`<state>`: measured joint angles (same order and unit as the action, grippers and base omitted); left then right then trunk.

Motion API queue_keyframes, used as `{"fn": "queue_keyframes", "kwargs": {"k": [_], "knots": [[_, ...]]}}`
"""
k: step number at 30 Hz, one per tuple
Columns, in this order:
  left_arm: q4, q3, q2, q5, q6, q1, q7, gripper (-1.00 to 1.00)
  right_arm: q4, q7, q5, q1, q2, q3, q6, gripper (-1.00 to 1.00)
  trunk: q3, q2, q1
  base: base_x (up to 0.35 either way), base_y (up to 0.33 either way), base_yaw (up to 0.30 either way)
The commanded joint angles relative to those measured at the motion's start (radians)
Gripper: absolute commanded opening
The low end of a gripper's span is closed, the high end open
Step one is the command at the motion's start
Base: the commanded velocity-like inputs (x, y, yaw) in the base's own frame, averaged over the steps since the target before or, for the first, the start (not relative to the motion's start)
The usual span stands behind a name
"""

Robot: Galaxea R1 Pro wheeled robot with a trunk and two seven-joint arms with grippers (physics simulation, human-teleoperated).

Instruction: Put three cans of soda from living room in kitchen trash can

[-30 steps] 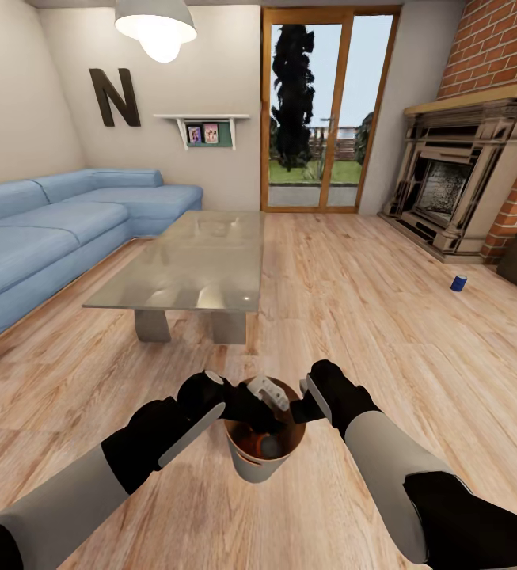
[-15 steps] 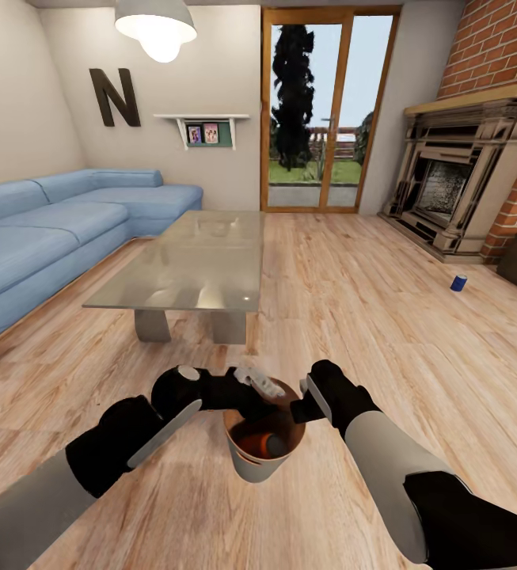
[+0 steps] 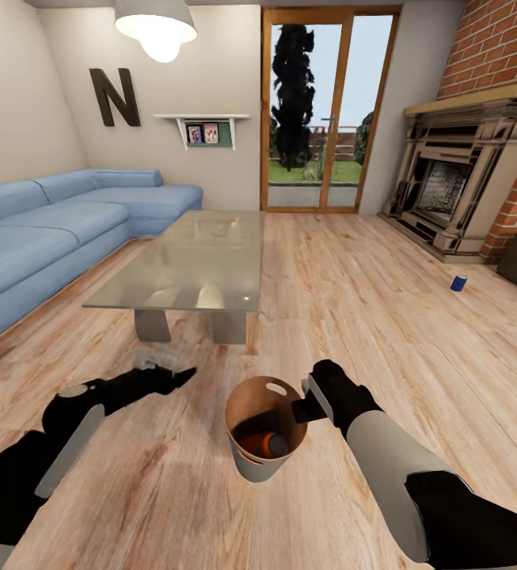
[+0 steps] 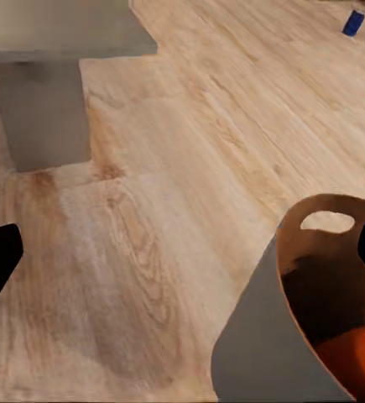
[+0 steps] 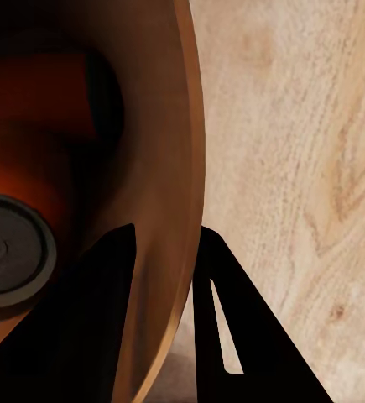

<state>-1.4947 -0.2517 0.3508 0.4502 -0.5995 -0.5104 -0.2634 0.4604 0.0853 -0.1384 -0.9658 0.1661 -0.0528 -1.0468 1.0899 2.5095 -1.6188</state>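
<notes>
Bin: the small round pale grey bucket-like bin with a brown inside is held above the light wood floor, nearer the robot than the low glass-topped table; its oval handle slot sits at the far rim.
Cans in bin: two orange drink cans lie inside the bin; the right wrist view shows the round top of one deep in the brown interior.
Blue can: a small blue drink can stands on the floor well to the right of the table, near the red brick fireplace; it is well apart from both pincers. In the left wrist view it shows far off.
Right pincer: the right pincer is clamped on the bin's right rim; the right wrist view shows one dark finger inside the wall and one outside.
Left pincer: the left pincer is low over the floor, left of the bin and near the table's legs; its fingers stand wide apart and hold nothing.
Change: half a second ago the left pincer was over the bin's mouth; it has since drawn back to the left, clear of the bin. The bin and right pincer are where they were.
Sofa: the long blue sofa runs along the left of the table.
</notes>
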Motion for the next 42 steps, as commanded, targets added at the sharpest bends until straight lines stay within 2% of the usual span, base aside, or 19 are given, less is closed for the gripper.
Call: {"fn": "queue_keyframes", "kwargs": {"k": [1, 2, 3, 5, 7, 8, 9, 11, 13, 14, 15, 16, 18, 19, 22, 24, 25, 29, 42], "knots": [[0.032, 0.032, 0.000, 0.003, 0.037, 0.021, 0.000, 1.00, 0.000, 0.003, 0.024, 0.000, 0.000, 0.003, 0.000, -1.00, 0.000, 0.000, 0.000, 0.000, 0.000, 0.000], [0.066, 0.056, 0.001, 0.003, 0.073, 0.036, 0.000, 1.00, 0.000, 0.003, 0.024, 0.000, -0.001, 0.004, 0.000, -1.00, 0.000, 0.000, 0.000, 0.000, 0.000, 0.000], [0.148, 0.090, 0.000, 0.002, 0.146, 0.059, 0.000, 1.00, -0.001, 0.004, 0.024, 0.000, -0.001, 0.008, 0.000, -1.00, 0.000, 0.000, 0.000, 0.000, 0.000, 0.000], [0.244, 0.112, -0.001, 0.002, 0.218, 0.073, 0.001, 1.00, -0.001, 0.004, 0.025, 0.001, -0.004, 0.011, 0.000, -1.00, 0.000, 0.000, 0.000, 0.000, 0.000, 0.000], [0.445, 0.136, -0.002, 0.002, 0.350, 0.089, 0.002, 1.00, -0.001, 0.004, 0.024, 0.002, -0.024, 0.014, 0.000, -1.00, 0.000, 0.000, 0.000, 0.000, 0.000, 0.000], [0.492, 0.140, -0.003, 0.002, 0.379, 0.091, 0.002, 1.00, -0.001, 0.004, 0.024, 0.002, -0.030, 0.014, 0.000, -1.00, 0.000, 0.000, 0.000, 0.000, 0.000, 0.000], [0.577, 0.145, -0.004, 0.002, 0.438, 0.094, 0.008, 1.00, -0.001, 0.004, 0.023, 0.002, -0.046, 0.015, 0.000, -1.00, 0.000, 0.000, 0.000, 0.000, 0.000, 0.000], [0.634, 0.147, -0.005, 0.002, 0.485, 0.096, 0.018, 1.00, -0.001, 0.004, 0.024, 0.002, -0.065, 0.015, 0.000, -1.00, 0.000, 0.000, 0.000, 0.000, 0.000, 0.000], [0.684, 0.142, -0.007, 0.000, 0.535, 0.098, 0.043, 1.00, -0.001, 0.008, 0.024, 0.003, -0.100, 0.015, 0.000, -1.00, 0.000, 0.000, 0.000, 0.000, 0.000, 0.000], [0.715, 0.118, -0.008, 0.000, 0.567, 0.100, 0.074, 1.00, 0.001, 0.015, 0.025, 0.006, -0.145, 0.016, 0.000, -1.00, 0.000, 0.000, 0.000, 0.000, 0.000, 0.000], [0.719, 0.111, -0.008, 0.001, 0.571, 0.100, 0.079, 1.00, 0.001, 0.017, 0.025, 0.006, -0.157, 0.016, 0.000, -1.00, 0.000, 0.000, 0.000, 0.000, 0.000, 0.000], [0.725, 0.098, -0.009, 0.001, 0.578, 0.100, 0.086, 1.00, 0.002, 0.019, 0.026, 0.007, -0.191, 0.017, 0.000, -1.00, 0.000, 0.000, 0.000, 0.000, 0.000, 0.000], [0.729, 0.089, -0.009, 0.001, 0.583, 0.100, 0.091, 1.00, 0.002, 0.021, 0.028, 0.008, -0.221, 0.017, 0.000, -1.00, 0.000, 0.000, 0.000, 0.000, 0.000, 0.000], [0.731, 0.084, -0.009, 0.001, 0.586, 0.101, 0.094, 1.00, 0.002, 0.023, 0.028, 0.009, -0.245, 0.017, 0.000, -1.00, 0.000, 0.000, 0.000, 0.000, 0.000, 0.000], [0.733, 0.080, -0.009, 0.001, 0.590, 0.101, 0.097, 1.00, 0.002, 0.025, 0.028, 0.011, -0.271, 0.018, 0.022, -1.00, 0.000, 0.000, 0.000, 0.024, -0.005, 0.000], [0.734, 0.076, -0.009, 0.001, 0.592, 0.101, 0.098, 1.00, 0.002, 0.030, 0.028, 0.014, -0.287, 0.040, 0.042, -1.00, 0.000, 0.000, 0.000, 0.108, -0.110, 0.000], [0.735, 0.075, -0.009, 0.001, 0.594, 0.101, 0.099, 1.00, 0.002, 0.030, 0.027, 0.025, -0.291, 0.073, 0.051, -1.00, 0.000, 0.000, 0.000, 0.174, -0.196, 0.000], [0.734, 0.073, -0.009, 0.001, 0.593, 0.101, 0.099, 1.00, 0.003, 0.034, 0.028, 0.044, -0.290, 0.093, 0.056, -1.00, 0.000, 0.000, 0.000, 0.195, -0.213, 0.000], [0.736, 0.071, -0.009, 0.001, 0.597, 0.101, 0.103, 1.00, 0.003, 0.035, 0.029, 0.051, -0.287, 0.100, 0.056, -1.00, 0.000, 0.000, 0.000, 0.187, -0.248, 0.000]]}}
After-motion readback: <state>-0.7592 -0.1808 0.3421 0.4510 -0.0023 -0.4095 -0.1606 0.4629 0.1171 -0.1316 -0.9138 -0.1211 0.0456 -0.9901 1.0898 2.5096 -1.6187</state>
